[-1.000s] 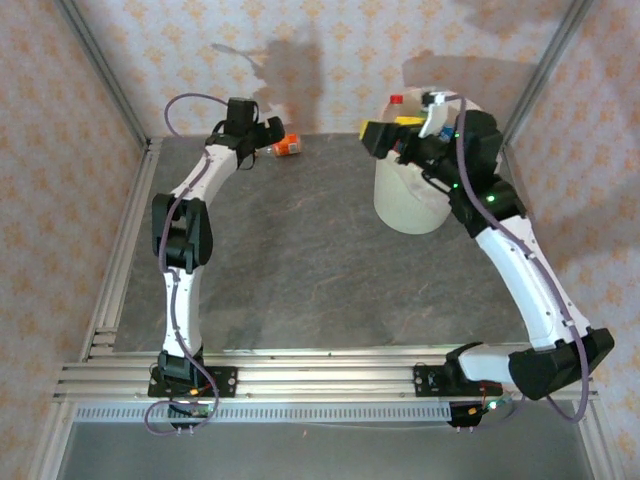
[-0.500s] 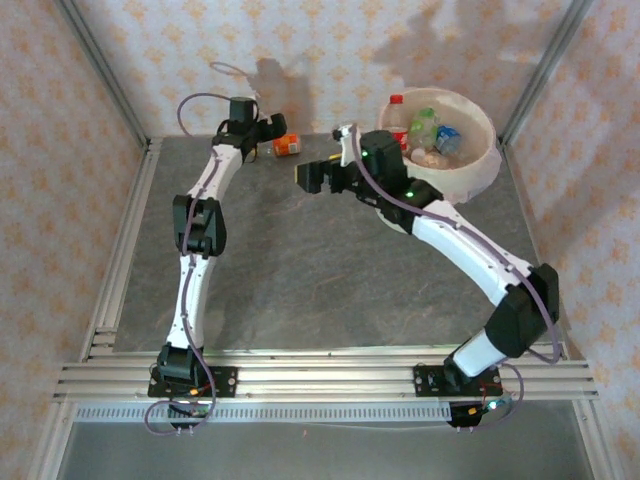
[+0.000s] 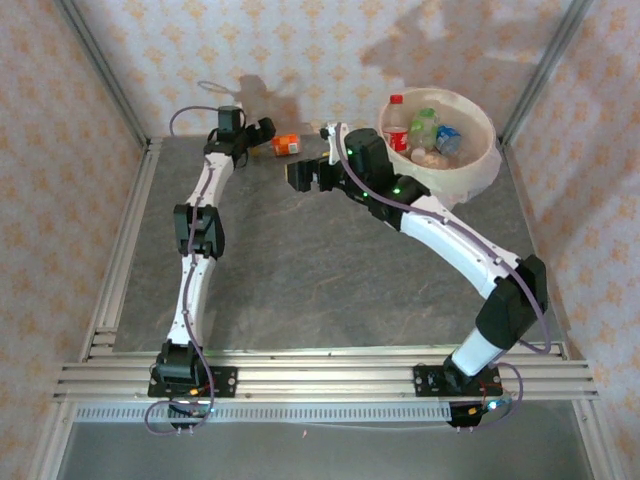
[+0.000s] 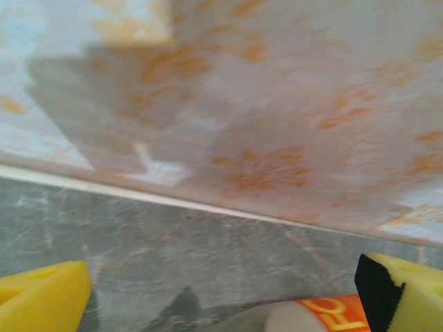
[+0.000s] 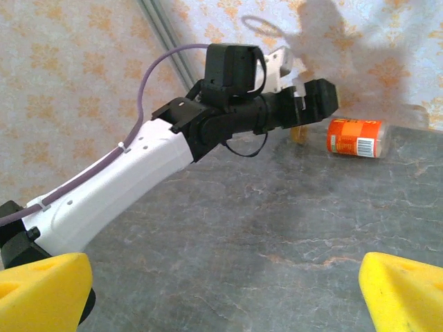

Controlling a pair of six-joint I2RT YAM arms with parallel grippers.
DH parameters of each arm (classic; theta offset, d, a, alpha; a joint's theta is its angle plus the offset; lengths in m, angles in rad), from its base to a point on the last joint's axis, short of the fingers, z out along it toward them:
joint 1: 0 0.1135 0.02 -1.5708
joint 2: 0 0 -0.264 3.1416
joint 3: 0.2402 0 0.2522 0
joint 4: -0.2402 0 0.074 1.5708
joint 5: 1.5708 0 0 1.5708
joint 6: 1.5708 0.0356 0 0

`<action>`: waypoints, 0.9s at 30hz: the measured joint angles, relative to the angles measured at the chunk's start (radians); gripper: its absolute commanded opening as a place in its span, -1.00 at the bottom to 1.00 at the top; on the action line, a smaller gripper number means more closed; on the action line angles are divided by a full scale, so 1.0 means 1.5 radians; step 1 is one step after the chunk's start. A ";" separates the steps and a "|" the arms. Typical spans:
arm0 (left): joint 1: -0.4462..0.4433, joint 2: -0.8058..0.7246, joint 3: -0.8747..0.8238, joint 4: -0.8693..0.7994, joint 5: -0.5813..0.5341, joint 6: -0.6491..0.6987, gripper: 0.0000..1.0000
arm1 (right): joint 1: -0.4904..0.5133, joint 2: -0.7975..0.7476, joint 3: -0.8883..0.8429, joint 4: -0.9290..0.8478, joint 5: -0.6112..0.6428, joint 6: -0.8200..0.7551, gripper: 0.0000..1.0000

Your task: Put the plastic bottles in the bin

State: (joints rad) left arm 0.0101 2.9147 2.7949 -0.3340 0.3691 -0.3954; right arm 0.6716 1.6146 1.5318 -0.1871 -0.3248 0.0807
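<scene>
Currently left gripper [image 3: 264,131] and right gripper [image 3: 299,177] stand wide open, empty, near the orange-labelled bottle [image 3: 287,146]; bin [image 3: 481,172] holds other bottles [image 3: 397,126].

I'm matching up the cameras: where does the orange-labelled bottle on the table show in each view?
Top external: bottle at the far edge of the table, just right of the left tool.
Left wrist: bottle at the bottom edge, right of centre.
Right wrist: bottle upper right, lying on its side.
Shared landmark: the patterned wall behind it.
</scene>
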 measured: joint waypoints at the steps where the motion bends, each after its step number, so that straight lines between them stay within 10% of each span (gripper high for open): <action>1: 0.003 0.003 0.000 -0.001 0.006 -0.003 1.00 | 0.000 0.003 0.004 -0.004 0.003 0.000 0.98; 27: 0.002 -0.089 -0.144 -0.081 0.217 0.121 0.83 | 0.000 0.033 0.025 -0.035 0.045 0.011 0.98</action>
State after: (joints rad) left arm 0.0132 2.7811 2.5786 -0.4561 0.6941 -0.2138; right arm 0.6716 1.6638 1.5696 -0.2401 -0.2573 0.0967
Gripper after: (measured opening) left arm 0.923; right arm 0.992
